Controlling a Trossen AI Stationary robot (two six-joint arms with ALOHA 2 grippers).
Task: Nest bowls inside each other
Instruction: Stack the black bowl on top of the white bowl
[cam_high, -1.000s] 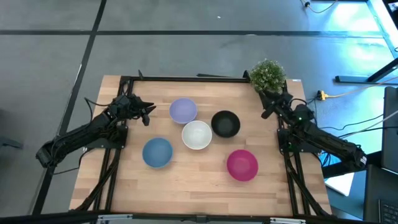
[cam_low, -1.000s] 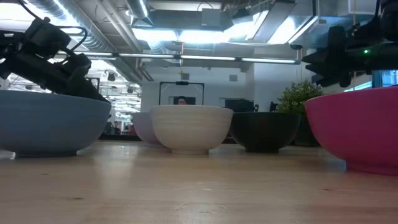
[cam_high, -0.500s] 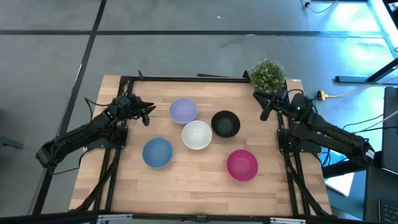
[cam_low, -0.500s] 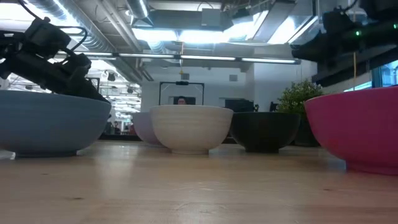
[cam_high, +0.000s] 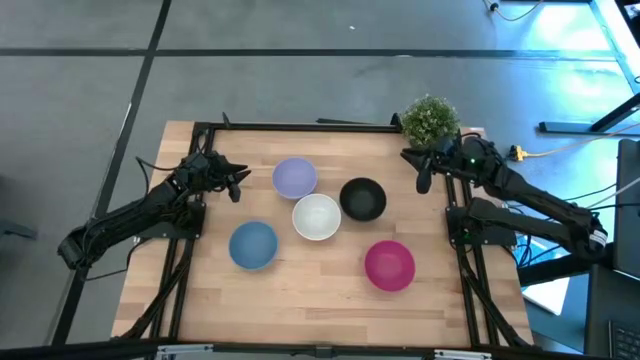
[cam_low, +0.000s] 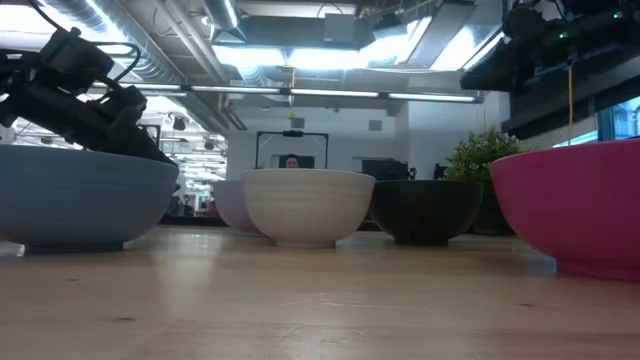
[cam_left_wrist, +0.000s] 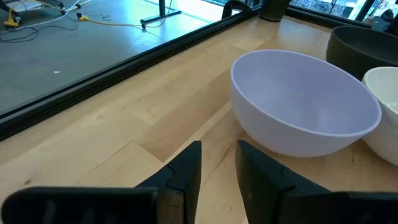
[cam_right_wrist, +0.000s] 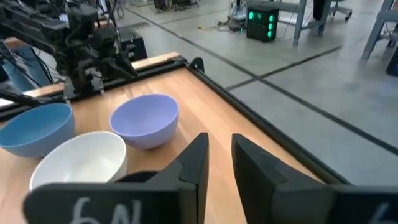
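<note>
right end effector (cam_high: 422, 172) – narrowly parted, empty – hovers high near the plant.

Two dark jointed arms, each pincer with two flat black fingers (cam_left_wrist: 186, 180).

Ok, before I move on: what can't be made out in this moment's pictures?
- Low view: round blue plastic bowl and round magenta plastic bowl are cut off by the picture's side edges.
- Low view: round white plastic bowl hides most of the round lavender plastic bowl.
- Right wrist view: round black plastic bowl is mostly hidden behind the right tool.
</note>
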